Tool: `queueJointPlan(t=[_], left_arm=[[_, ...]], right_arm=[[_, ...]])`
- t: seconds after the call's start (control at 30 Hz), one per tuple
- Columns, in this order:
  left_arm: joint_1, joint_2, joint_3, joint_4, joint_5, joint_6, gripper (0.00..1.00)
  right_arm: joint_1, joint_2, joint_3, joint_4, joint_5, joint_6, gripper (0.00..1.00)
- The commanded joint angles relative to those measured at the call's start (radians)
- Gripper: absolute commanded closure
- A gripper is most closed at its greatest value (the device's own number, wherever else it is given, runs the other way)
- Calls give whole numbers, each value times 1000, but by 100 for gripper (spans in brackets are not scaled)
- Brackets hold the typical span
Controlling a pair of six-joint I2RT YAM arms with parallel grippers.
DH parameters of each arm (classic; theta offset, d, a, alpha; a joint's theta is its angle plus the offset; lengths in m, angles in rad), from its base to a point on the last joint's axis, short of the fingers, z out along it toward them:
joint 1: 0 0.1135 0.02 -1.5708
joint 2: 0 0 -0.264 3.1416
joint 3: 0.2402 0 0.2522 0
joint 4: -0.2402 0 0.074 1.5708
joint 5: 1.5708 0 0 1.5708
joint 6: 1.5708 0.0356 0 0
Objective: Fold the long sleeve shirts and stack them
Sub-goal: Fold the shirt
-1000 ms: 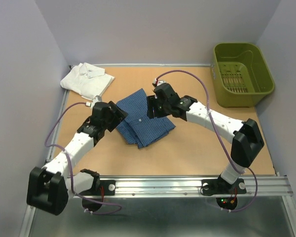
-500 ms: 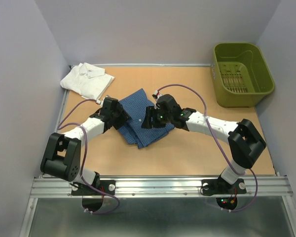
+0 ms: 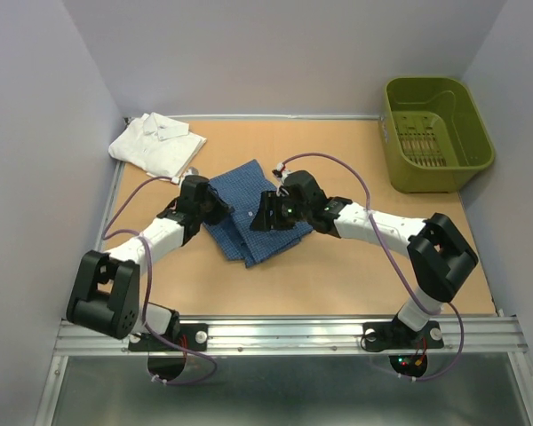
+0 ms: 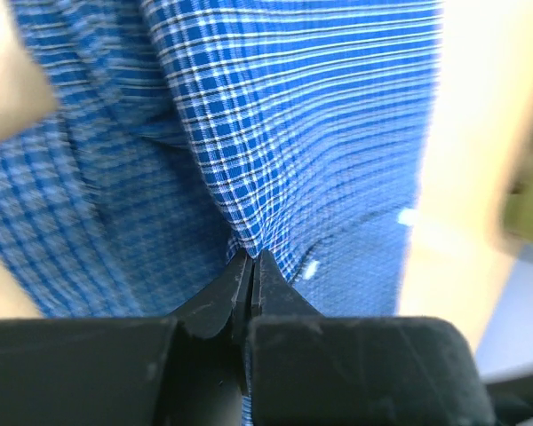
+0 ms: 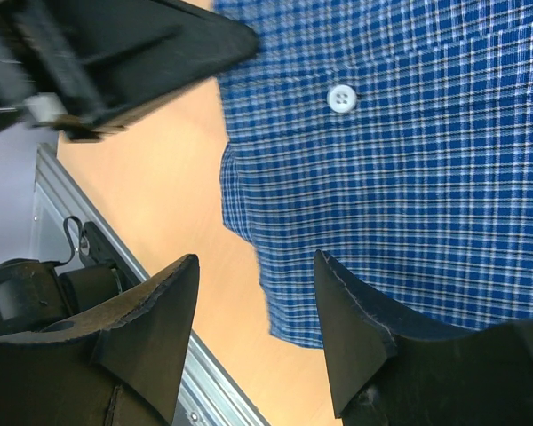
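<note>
One blue shirt (image 3: pixel 249 232) lies on the bench (image 3: pixel 355 275); left fingers (image 4: pixel 220 306) pinch its nine-o'clock edge, right fingers (image 5: pixel 160 328) spread wide just above it.

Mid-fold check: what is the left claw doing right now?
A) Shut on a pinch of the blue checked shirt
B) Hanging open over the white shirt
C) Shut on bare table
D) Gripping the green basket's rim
A: in the left wrist view, the left claw has its tips pressed together on a puckered fold of the blue checked shirt.
</note>
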Motion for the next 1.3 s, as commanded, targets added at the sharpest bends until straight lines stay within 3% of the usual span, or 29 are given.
queueJointPlan(t=[0.0,0.3,0.4,0.53,0.77,1.07,1.27], left_arm=[[2,-114,12,24,-28,11,93],[2,-162,-115,-2,-115,-32,93],[6,-139,-154,20,-169,-30,100],[31,-90,-193,80,-177,-9,100],[40,-56,-175,67,-190,6,100],[52,17,-151,52,-204,22,100],[59,47,-85,35,-229,65,100]], right_arm=[[-3,-3,-15,71,-24,4,40],[-3,22,-21,81,-58,7,40],[-4,35,-18,93,-99,9,40],[-4,63,-21,129,-157,12,41],[-1,135,-10,219,-358,56,41],[22,360,-55,420,-596,194,43],[22,416,-105,439,-589,201,46]])
